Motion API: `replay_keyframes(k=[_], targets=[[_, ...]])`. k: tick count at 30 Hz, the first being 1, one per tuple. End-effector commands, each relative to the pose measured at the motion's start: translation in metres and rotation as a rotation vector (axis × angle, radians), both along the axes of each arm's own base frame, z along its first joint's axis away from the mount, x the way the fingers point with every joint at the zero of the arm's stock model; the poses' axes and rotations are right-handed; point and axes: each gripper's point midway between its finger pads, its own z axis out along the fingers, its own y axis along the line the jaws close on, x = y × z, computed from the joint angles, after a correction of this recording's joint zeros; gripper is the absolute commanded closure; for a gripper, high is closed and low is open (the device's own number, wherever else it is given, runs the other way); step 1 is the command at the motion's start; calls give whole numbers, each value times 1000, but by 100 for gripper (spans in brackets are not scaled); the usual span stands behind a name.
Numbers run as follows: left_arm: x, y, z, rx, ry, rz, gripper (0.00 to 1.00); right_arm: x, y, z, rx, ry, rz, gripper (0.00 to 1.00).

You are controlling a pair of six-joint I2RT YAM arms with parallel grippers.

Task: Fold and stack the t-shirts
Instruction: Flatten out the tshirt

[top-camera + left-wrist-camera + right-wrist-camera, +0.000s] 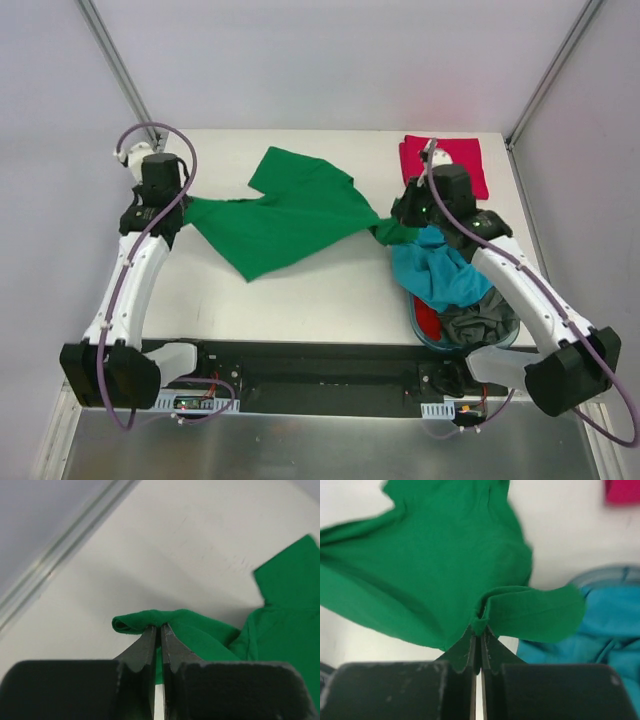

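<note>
Gripping the bright green t-shirt at opposite ends with left gripper and right gripper. Spread left of the blue tub.

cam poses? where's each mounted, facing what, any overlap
Top external: above and behind the bases, looking down at the table; left arm and right arm show.
Left wrist: on the left arm, looking along its left hand, shut on the green shirt.
Right wrist: on the right arm, looking along its right hand, shut on the same shirt; teal shirt beside.
Shared: the green shirt, in all three.
</note>
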Motion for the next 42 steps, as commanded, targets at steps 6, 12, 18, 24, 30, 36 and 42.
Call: replay_keyframes(k=[6,12,18,24,30,36,42], targets=[[69,0,-101,-62,312,71,100,17,49,-108,100,296,59,99],[122,1,-138,-42,476,71,90,31,84,-159,32,415,38,98],[136,-1,-137,-39,489,48,47,19,99,-172,-30,390,-79,96],[55,-42,-125,-307,454,20,15,5,84,-134,-79,223,-192,84],[-67,-78,-177,-362,488,43,10,-31,64,-139,-39,255,-192,71],[-127,-90,-215,-431,531,71,12,-69,60,-142,12,249,-98,37],[-119,-114,-231,-526,511,-22,20,-62,22,-116,-1,84,-206,4]])
